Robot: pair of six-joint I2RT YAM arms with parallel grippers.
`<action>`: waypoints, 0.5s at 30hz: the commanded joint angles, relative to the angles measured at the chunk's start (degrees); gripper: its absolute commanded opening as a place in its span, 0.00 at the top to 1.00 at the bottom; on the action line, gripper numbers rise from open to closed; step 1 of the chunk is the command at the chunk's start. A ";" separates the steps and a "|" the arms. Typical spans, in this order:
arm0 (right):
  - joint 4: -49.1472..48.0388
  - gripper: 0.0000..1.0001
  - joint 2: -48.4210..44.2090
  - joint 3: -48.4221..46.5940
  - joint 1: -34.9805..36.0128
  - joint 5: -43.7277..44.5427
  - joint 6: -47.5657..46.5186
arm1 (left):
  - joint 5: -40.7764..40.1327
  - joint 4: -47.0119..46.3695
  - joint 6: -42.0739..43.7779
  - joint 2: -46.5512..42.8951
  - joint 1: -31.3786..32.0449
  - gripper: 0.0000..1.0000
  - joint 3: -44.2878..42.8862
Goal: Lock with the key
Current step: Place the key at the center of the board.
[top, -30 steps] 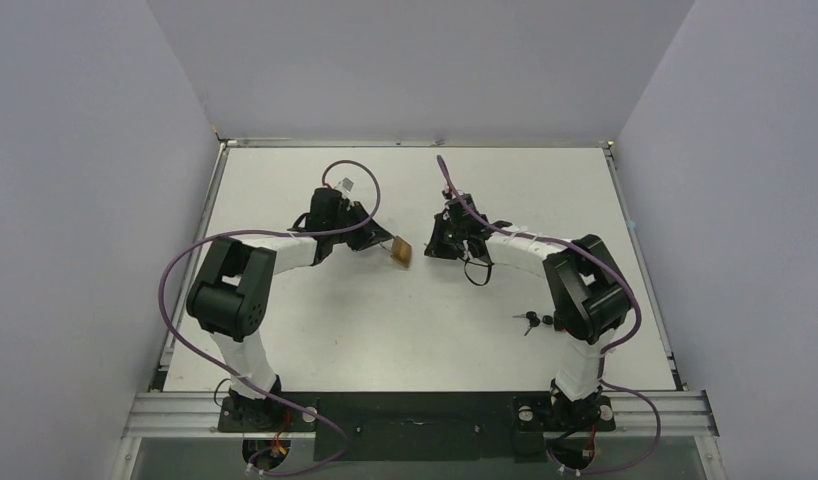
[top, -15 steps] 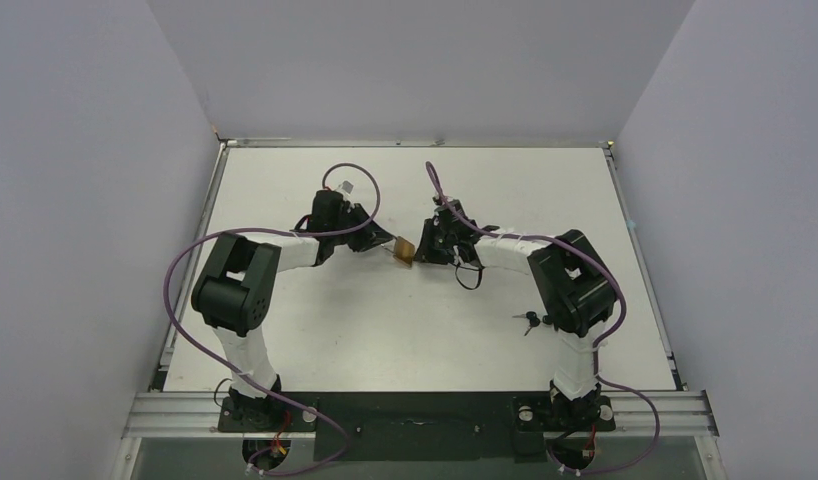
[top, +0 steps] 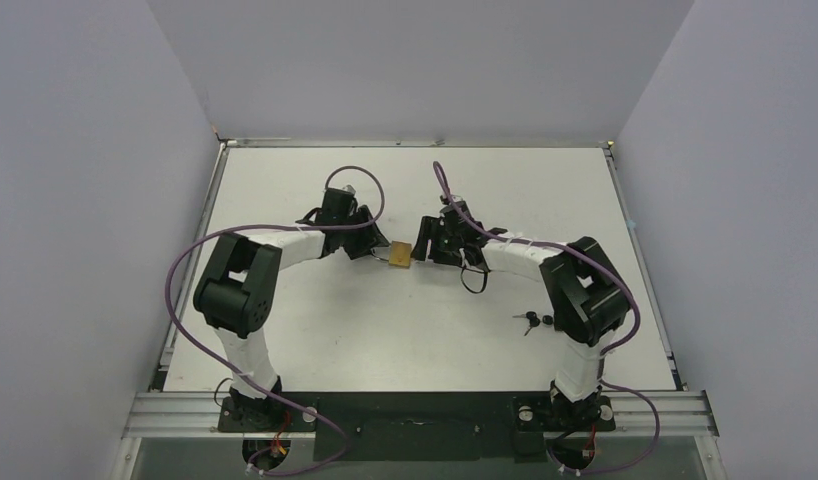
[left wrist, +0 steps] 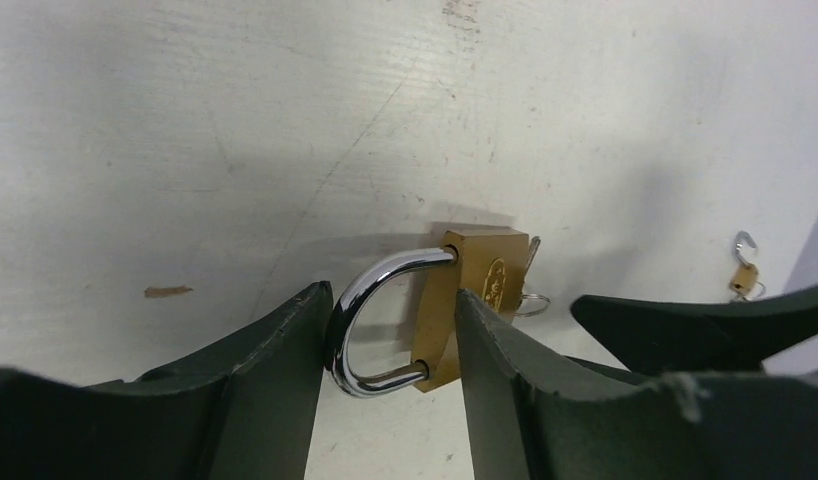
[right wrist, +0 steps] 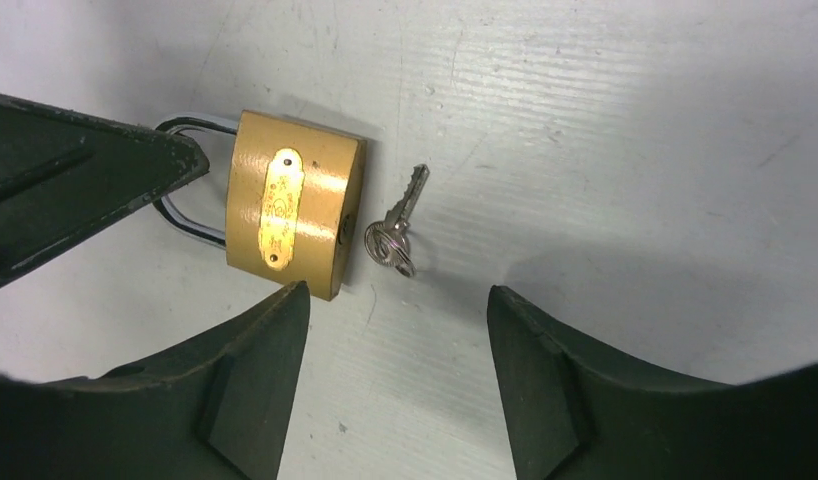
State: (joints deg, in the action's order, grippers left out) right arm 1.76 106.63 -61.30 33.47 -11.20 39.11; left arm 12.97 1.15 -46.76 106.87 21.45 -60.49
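Note:
A brass padlock point(top: 399, 257) lies flat on the white table between my two grippers. Both ends of its steel shackle point(left wrist: 357, 312) sit in the body point(left wrist: 482, 283). The small silver key point(right wrist: 402, 218) lies loose on the table on its ring, right beside the lock's keyhole end point(right wrist: 347, 228), not in it. My left gripper point(left wrist: 390, 298) stands open, its fingers astride the shackle and part of the body. My right gripper point(right wrist: 397, 292) is open and empty, just short of the padlock point(right wrist: 295, 205) and key.
A bunch of dark-headed keys point(top: 530, 320) lies by the right arm's elbow. A small brass piece with a silver hook point(left wrist: 745, 272) shows far off in the left wrist view. The two grippers' fingertips point(right wrist: 135, 160) are very close together over the lock.
Both grippers have opened. The padlock, held tilted by the left gripper before, now lies flat on the table. The right gripper has barely moved.

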 commanded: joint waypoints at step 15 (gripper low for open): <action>15.41 0.25 -28.95 9.67 -6.01 19.75 0.64 | -21.81 18.18 6.85 -14.09 6.99 0.45 -8.56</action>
State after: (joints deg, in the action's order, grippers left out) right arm 10.94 84.99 -55.53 31.22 0.91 38.22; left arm -6.00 18.15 -40.99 99.09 27.24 -67.68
